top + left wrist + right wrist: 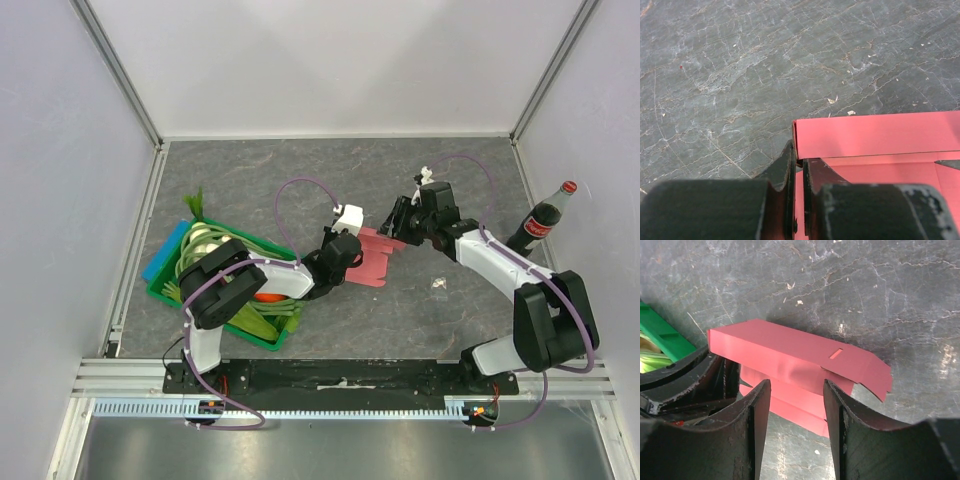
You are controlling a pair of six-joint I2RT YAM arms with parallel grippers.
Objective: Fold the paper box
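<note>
On grey counter (300, 170) | green crate (158, 268) at left edge | pink paper box (378, 258) at centre, part-folded | left pincer (799, 162) clamped on its folded edge | right pincer (795, 390) agape, just beside its far flap

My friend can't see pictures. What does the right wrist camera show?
A half-folded pink paper box lies on a grey table. The right tool hangs open just in front of it, the left tool pinches its left end, and a green crate peeks in at the far left.
</note>
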